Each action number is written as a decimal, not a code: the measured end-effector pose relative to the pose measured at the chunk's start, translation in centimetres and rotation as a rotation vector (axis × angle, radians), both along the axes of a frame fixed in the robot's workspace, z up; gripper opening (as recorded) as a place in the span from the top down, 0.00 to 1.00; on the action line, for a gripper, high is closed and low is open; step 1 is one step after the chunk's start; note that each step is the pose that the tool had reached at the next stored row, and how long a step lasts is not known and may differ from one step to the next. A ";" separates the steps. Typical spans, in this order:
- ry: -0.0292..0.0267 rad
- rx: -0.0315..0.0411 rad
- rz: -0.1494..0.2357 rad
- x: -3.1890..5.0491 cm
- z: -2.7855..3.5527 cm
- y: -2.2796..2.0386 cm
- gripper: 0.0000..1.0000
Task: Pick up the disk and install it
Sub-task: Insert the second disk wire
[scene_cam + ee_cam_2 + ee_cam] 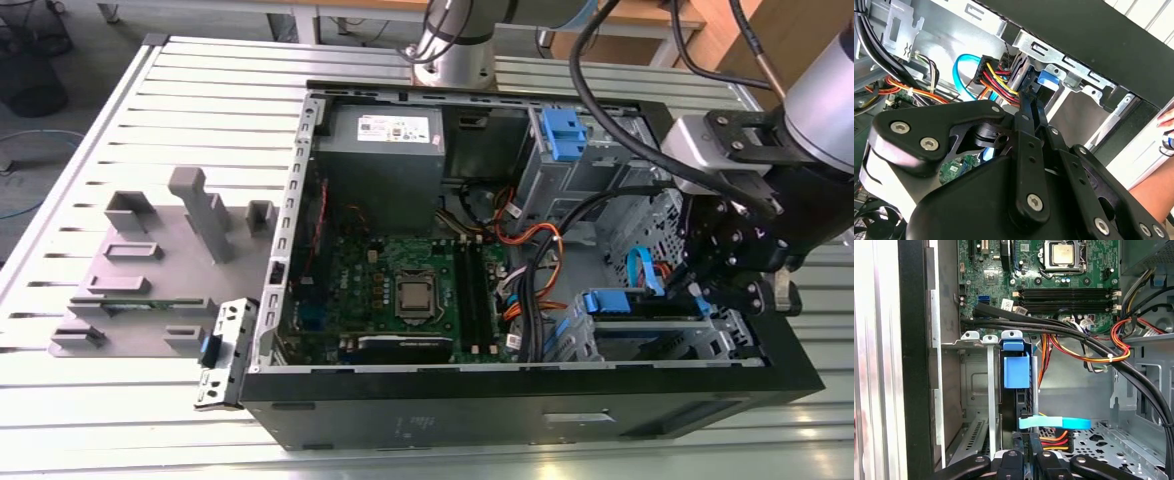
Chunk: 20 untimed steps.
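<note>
The disk (1016, 372) is seen seated edgewise in the drive cage (974, 390), installation judged nearly complete, while the tool (1026, 462), nearly closed, grips nothing discernible, so release is called for.

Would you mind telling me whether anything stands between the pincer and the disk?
A light-blue flat cable crosses the disk edge just ahead of the pincer in the first wrist view; nothing else visible intervenes.
</note>
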<state>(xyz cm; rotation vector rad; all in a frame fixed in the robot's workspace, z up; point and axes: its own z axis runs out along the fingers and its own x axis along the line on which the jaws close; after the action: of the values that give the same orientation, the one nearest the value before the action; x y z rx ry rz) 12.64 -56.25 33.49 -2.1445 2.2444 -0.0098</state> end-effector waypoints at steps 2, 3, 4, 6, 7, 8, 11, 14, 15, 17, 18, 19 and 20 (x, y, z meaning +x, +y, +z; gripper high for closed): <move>0.0000 -0.0003 0.000 0.00 -0.07 0.00 0.84; 0.0000 -0.0005 0.000 0.00 -0.10 0.00 0.84; 0.0000 -0.0006 0.000 0.00 -0.11 -0.01 0.84; 0.0000 -0.0003 0.000 0.00 -0.13 0.00 0.84; 0.0000 -0.0001 0.000 0.00 -0.15 0.00 0.84; 0.0000 -0.0001 0.000 0.00 -0.15 0.00 0.84; 0.0000 0.0087 0.000 0.00 -0.17 0.00 0.84; 0.0000 0.0081 0.000 0.00 -0.12 0.00 0.84; -0.0001 0.0081 0.000 0.00 -0.12 0.00 0.84; 0.0000 0.0080 0.000 0.00 -0.12 0.00 0.84; 0.0000 0.0078 0.000 0.00 -0.13 0.00 0.84; 0.0000 0.0078 0.000 0.00 -0.15 0.00 0.84; 0.0000 0.0080 0.000 0.00 -0.21 0.00 0.84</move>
<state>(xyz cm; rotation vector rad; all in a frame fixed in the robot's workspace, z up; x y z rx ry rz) 12.63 -56.25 33.28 -2.1402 2.2408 -0.0009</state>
